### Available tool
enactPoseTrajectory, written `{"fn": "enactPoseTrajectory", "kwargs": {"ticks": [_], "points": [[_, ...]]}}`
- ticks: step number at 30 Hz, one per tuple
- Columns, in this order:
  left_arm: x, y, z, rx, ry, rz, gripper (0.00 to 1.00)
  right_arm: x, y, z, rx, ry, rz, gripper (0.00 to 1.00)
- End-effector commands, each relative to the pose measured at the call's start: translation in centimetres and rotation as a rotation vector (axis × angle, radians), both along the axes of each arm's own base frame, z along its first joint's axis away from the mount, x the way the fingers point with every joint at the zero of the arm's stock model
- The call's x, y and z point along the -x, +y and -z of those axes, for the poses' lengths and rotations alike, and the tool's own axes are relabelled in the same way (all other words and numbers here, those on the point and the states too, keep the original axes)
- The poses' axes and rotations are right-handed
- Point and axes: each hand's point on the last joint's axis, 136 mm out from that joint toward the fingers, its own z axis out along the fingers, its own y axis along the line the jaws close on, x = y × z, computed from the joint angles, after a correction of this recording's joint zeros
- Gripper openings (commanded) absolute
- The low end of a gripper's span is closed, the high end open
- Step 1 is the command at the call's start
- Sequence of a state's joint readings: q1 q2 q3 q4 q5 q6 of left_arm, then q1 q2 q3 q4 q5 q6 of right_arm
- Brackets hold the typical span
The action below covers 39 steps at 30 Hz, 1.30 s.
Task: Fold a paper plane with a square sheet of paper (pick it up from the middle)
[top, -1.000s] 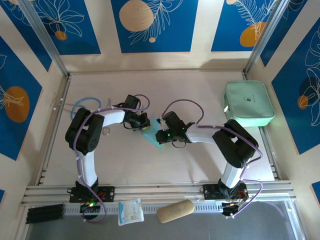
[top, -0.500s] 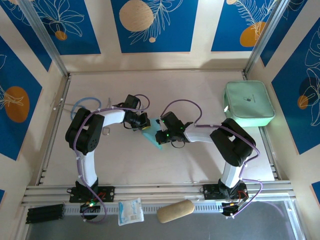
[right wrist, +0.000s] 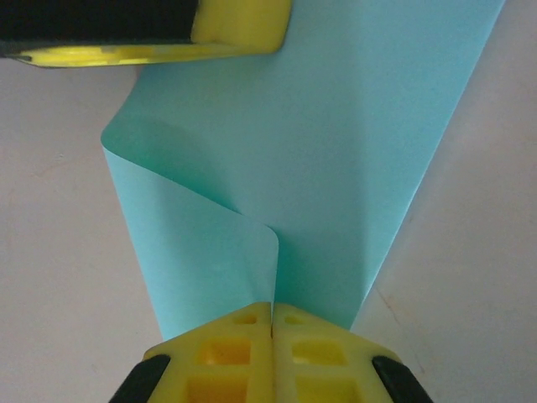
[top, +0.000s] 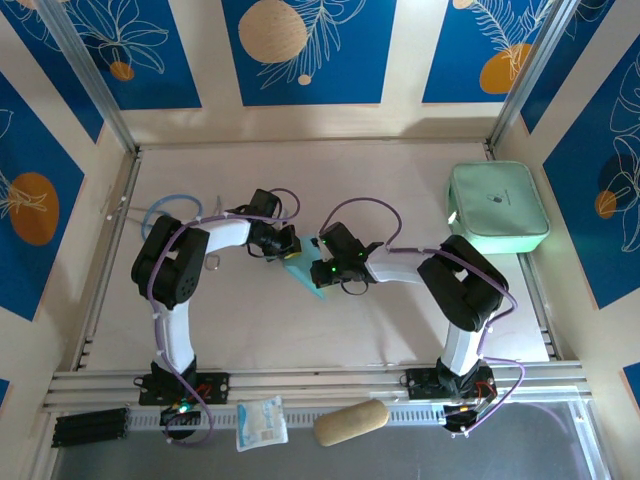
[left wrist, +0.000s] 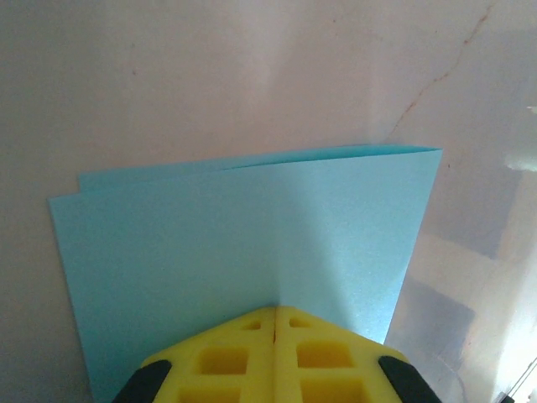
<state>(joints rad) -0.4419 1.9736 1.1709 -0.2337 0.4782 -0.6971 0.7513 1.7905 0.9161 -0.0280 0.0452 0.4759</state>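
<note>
my right gripper (top: 322, 264) is close to my left gripper (top: 287, 250), so the sheet (right wrist: 336, 168) bows between us at mid-table. i judge the fold is only beginning. both pairs of fingers (left wrist: 226, 361) are pressed together, each pinching an edge of the sheet.

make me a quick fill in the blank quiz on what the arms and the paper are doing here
1. The left fingers and the right fingers are both ____ on the light-blue paper.
2. In the left wrist view, the paper's far edge shows ____ layers, one just behind the other.
3. Seen from above, the mint-green case lies toward the ____ side of the table (left or right).
Missing words: shut; two; right.
</note>
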Motion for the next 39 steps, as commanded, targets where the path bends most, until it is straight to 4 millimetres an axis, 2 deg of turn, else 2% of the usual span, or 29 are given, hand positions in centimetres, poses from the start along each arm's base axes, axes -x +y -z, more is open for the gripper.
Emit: {"fn": "enactPoseTrajectory", "kwargs": {"ticks": [1,6,9,12,14,23,33,39], "points": [[1.2,0.7,1.9,-0.067,0.053,0.015,0.06,0.1,-0.3,0.7,0.041,0.019,0.005,0.0],[0.9,0.6,1.5,-0.062,0.046,0.016,0.06,0.1,-0.3,0.8,0.049,0.029,0.01,0.0],[0.3,0.3,0.0,-0.048,0.015,0.018,0.07,0.1,-0.3,0.8,0.048,0.03,0.009,0.0],[-0.4,0.0,-2.2,-0.026,-0.034,0.013,0.12,0.2,-0.2,0.4,0.036,0.025,0.0,0.0],[-0.6,0.0,-3.0,-0.024,-0.057,0.011,0.15,0.2,0.0,0.0,0.02,0.018,-0.013,0.0],[0.5,0.9,0.8,-0.096,0.029,0.023,0.1,0.0,0.7,-1.6,-0.023,-0.014,-0.038,0.0],[1.3,1.6,2.5,-0.146,0.071,0.039,0.07,-0.3,0.4,-2.3,-0.021,-0.039,-0.019,0.0],[1.1,1.4,2.1,-0.133,0.06,0.044,0.07,-0.1,0.2,-1.3,-0.001,-0.018,-0.016,0.0]]}}
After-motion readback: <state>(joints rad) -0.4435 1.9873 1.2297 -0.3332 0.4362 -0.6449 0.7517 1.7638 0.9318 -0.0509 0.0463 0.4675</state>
